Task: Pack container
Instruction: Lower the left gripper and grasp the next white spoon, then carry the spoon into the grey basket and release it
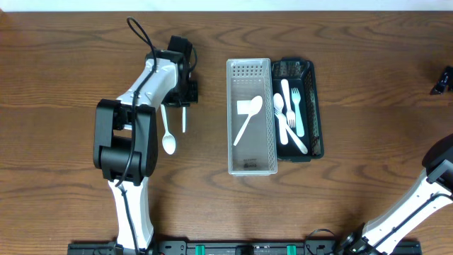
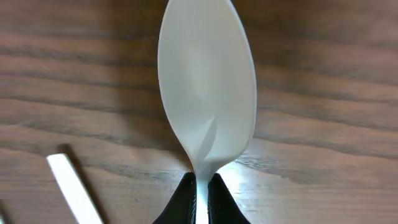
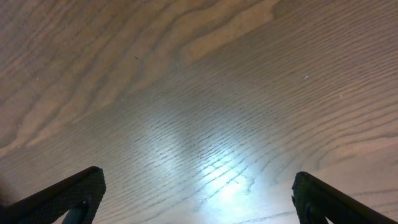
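My left gripper [image 1: 185, 95] [image 2: 202, 194] is shut on the handle of a white plastic spoon [image 2: 206, 81], holding it just above the wood; from overhead it shows as a thin white strip [image 1: 184, 119]. A second white spoon [image 1: 168, 142] lies on the table just left of it, and its handle shows in the left wrist view [image 2: 71, 186]. A clear tray [image 1: 251, 71] at centre holds one white spoon [image 1: 248, 117]. A black basket [image 1: 316, 106] beside it holds several white and pale blue forks and spoons [image 1: 290, 113]. My right gripper [image 3: 199, 186] is open and empty over bare wood.
The tray and basket stand side by side, touching, right of my left gripper. The right arm's base shows at the lower right [image 1: 425, 191], and part of that arm at the far right edge [image 1: 442, 79]. The table is dark wood.
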Available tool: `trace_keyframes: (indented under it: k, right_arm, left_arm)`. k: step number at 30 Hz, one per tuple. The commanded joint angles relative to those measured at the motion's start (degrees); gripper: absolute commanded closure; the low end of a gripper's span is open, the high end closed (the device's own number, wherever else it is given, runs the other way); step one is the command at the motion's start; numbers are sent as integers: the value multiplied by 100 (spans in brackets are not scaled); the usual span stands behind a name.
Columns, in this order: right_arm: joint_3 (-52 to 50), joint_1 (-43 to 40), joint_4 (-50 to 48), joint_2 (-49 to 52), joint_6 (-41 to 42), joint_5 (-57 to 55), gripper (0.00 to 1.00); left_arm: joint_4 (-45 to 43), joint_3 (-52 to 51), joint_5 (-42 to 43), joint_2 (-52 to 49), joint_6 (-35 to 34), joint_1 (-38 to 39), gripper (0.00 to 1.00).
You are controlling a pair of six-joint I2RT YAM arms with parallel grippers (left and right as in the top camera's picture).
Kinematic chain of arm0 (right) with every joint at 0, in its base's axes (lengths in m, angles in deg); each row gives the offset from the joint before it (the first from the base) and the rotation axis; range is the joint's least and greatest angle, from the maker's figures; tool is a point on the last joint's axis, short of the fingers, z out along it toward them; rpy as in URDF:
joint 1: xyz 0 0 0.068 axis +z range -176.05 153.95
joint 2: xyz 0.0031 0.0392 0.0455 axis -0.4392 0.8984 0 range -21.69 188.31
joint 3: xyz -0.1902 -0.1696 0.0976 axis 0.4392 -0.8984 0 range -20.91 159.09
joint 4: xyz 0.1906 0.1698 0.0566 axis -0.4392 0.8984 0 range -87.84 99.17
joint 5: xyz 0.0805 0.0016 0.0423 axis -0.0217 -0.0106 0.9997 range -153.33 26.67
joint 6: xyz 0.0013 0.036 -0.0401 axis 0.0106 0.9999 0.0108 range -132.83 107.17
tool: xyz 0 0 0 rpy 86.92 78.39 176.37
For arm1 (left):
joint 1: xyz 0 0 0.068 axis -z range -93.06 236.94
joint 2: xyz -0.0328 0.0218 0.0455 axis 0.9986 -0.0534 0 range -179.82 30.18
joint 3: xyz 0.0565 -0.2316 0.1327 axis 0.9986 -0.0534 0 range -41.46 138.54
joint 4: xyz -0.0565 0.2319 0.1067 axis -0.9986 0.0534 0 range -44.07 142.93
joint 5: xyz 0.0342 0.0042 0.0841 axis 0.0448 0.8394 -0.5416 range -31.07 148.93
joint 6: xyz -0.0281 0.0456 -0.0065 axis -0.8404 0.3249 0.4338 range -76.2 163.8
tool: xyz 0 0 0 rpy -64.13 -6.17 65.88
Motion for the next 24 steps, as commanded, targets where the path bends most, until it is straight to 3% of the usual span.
trace_keyframes:
  k: [1,6,12,23,24]
  right_arm:
    - [-7,-52,2,37,-81,22,1]
    - [-7,-52,4,37,-81,22,1]
    - [-7,-52,4,37,-81,22,1]
    - [-7,-52,4,37,-81,22,1]
    - [-7,-52,4,37,-81,22,1]
  left_arm:
    - [221,595,11,581,92,20,94]
    - [367,872,629,1314,59,315,94]
    - [380,872,664,1871,-579,1016,94]
    - [426,737,658,1762,-802,2184,93]
    - [424,737,658,1751,-802,2199,87]
